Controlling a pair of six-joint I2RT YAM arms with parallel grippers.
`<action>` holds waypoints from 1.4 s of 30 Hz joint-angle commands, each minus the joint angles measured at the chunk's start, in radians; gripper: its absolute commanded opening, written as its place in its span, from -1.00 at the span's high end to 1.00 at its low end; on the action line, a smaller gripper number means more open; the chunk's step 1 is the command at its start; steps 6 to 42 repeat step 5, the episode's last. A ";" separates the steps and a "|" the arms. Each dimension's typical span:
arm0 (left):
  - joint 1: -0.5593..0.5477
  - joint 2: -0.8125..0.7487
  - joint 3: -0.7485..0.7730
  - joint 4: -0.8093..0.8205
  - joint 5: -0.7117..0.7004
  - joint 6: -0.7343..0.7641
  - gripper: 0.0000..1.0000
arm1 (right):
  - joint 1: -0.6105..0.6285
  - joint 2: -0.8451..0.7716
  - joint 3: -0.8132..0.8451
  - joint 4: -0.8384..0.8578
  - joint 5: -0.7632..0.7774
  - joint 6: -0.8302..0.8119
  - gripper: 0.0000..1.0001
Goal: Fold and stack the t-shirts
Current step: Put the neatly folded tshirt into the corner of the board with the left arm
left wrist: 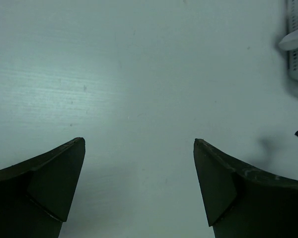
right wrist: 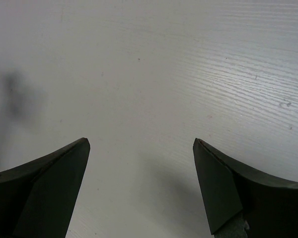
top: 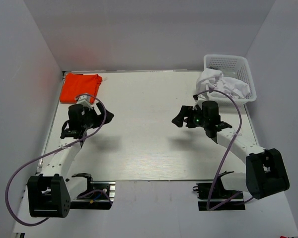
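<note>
Now left pincer and right pincer both agape, empty, above the table; orange-red t-shirt folded far left.

A plain, bright orange-red t-shirt lies just beyond the black left gripper. Beyond the black right gripper, crumpled white t-shirts sit in a white lattice-patterned basket. Under both claws the table is pale off-white with fine wood-grain lines. Purple cables trail behind each claw. A small green light glows just behind the right claw.
</note>
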 commanded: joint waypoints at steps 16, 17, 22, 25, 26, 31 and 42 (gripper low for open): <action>-0.006 -0.051 0.062 0.096 0.057 0.015 -1.00 | 0.002 -0.015 -0.035 0.147 -0.047 0.045 -0.81; -0.006 -0.051 0.062 0.096 0.057 0.015 -1.00 | 0.002 -0.015 -0.035 0.147 -0.047 0.045 -0.81; -0.006 -0.051 0.062 0.096 0.057 0.015 -1.00 | 0.002 -0.015 -0.035 0.147 -0.047 0.045 -0.81; -0.006 -0.051 0.062 0.096 0.057 0.015 -1.00 | 0.002 -0.015 -0.035 0.147 -0.047 0.045 -0.81; -0.006 -0.051 0.062 0.096 0.057 0.015 -1.00 | 0.002 -0.015 -0.035 0.147 -0.047 0.045 -0.81; -0.006 -0.051 0.062 0.096 0.057 0.015 -1.00 | 0.002 -0.015 -0.035 0.147 -0.047 0.045 -0.81; -0.006 -0.051 0.062 0.096 0.057 0.015 -1.00 | 0.002 -0.015 -0.035 0.147 -0.047 0.045 -0.81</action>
